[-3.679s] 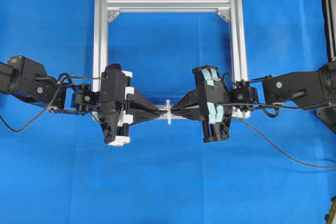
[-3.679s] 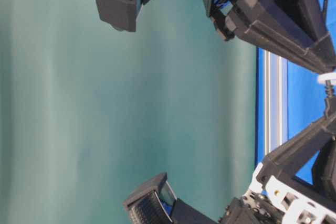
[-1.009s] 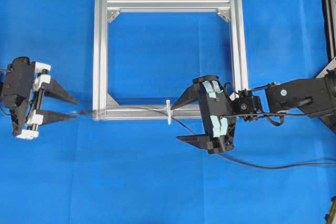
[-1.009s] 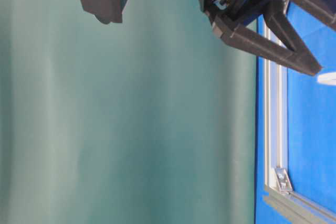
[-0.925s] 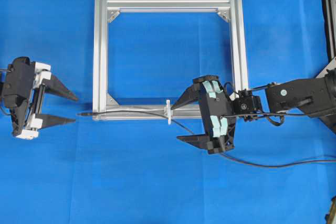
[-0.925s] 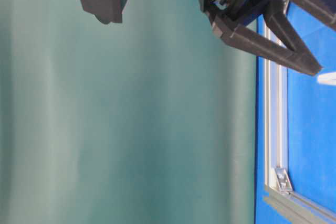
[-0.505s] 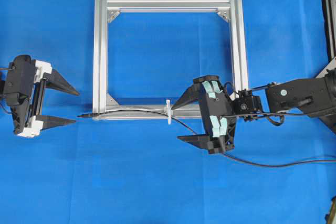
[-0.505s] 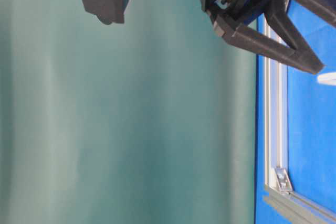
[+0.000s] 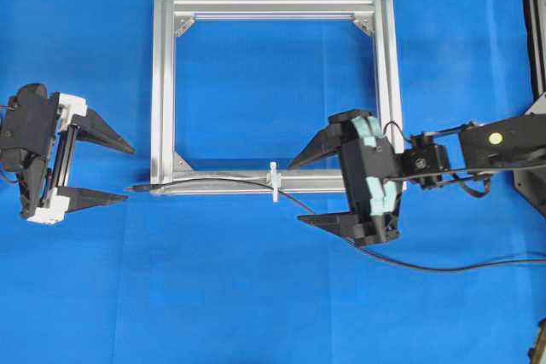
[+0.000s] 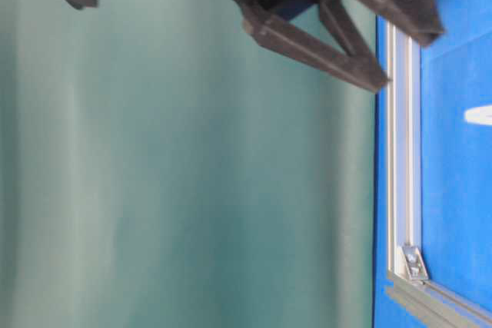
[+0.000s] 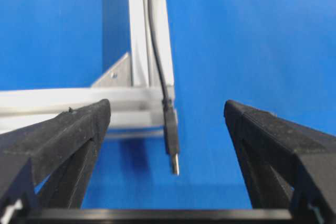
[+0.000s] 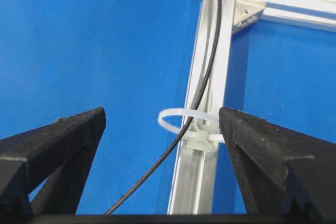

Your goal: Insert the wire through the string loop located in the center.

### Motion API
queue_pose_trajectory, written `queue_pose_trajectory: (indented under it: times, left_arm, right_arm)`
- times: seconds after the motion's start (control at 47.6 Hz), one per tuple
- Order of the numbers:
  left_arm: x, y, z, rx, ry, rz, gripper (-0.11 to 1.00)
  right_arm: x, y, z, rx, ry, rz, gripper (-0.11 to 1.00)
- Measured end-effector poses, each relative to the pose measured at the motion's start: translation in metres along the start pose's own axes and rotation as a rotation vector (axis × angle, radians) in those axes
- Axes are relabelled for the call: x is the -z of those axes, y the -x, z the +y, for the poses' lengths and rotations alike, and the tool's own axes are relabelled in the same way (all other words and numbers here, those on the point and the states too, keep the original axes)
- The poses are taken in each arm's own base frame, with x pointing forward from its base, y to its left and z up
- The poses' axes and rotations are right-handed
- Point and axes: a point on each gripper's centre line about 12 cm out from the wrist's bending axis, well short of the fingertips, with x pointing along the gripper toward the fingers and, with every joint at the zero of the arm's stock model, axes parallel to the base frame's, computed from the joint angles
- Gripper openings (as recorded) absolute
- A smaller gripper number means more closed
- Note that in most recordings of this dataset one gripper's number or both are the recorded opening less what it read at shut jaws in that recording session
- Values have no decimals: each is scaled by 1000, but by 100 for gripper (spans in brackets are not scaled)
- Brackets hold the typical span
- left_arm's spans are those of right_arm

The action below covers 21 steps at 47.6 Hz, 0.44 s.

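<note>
The black wire (image 9: 213, 180) comes in from the right, passes through the white string loop (image 9: 274, 182) and lies along the frame's near bar. Its plug tip (image 9: 134, 187) rests just past the bar's left end. My left gripper (image 9: 128, 173) is open, its fingers either side of the plug (image 11: 171, 140) without touching it. My right gripper (image 9: 295, 193) is open and empty just right of the loop. In the right wrist view the wire (image 12: 157, 166) runs through the string loop (image 12: 184, 119) between the open fingers of the right gripper (image 12: 161, 114).
The silver aluminium square frame (image 9: 162, 83) lies on the blue cloth, and the loop stands on its near bar. The wire's slack trails off to the right edge (image 9: 478, 267). A dark stand (image 9: 533, 23) sits at the far right.
My left jaws have opened wide and let go of the plug tip, which now lies free. My right gripper has drawn back to the right, away from the loop.
</note>
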Motion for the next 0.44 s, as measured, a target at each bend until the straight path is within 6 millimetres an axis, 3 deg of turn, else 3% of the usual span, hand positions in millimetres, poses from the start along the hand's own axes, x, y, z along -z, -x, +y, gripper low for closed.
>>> queue_pose_trajectory:
  times: [0.441]
  left_arm:
    - [-7,0,4,-16,10,-14,86]
  right_arm:
    - [-8,10,-2,7,-2,-7,94]
